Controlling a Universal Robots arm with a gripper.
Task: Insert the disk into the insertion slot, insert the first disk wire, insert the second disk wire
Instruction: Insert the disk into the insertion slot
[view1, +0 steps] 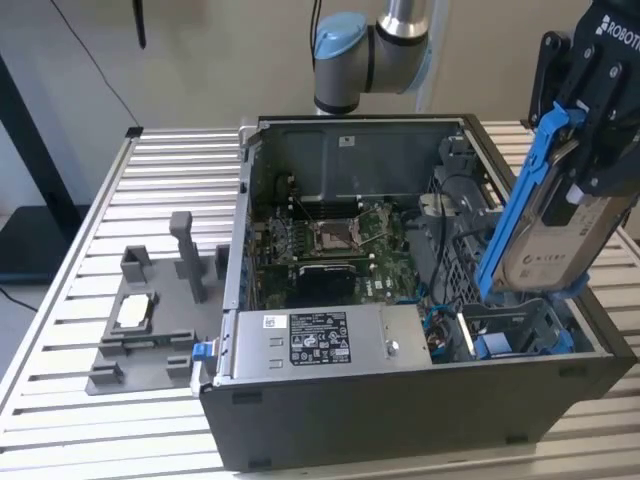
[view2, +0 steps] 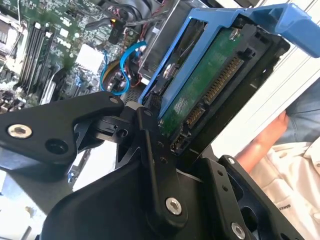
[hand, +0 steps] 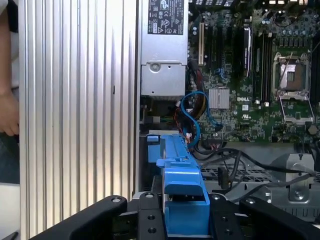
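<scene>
Closest in the exterior view is the dark grey sheet-metal computer case (view1: 400, 410), lying open-sided on the ribbed aluminium desk (view1: 60, 330). At the exterior view's left, a matt grey plastic fixture with upright posts (view1: 150, 320) sits on the desk, well apart from the work. Inside the case, a pale grey labelled power-supply box (view1: 320, 340) lies along the near wall, with the green motherboard (view1: 330, 240) behind it.

At the exterior view's right, the black tool (view1: 588, 185) is closed on the silver-grey rectangular disk in its bright blue plastic caddy frame (view1: 545, 240). The fingers clamp its upper part from both sides, as both wrist views confirm. The disk hangs tilted, with its lower end just above the dark grey rectangular insertion slot (view1: 530, 320) in the case's near right corner. It has not yet entered.

The step in hand looks to be seating the disk. The slot is barely wider than the caddy, so the tilt should be taken out and the blue rails squared to the cage walls. A slow, straight push would then be best. Smooth plastic on metal should slide, but a skewed entry would likely jam. The thin, looped blue cables (hand: 192, 107) beside the bay are soft and could snag, so they need clearance.
</scene>
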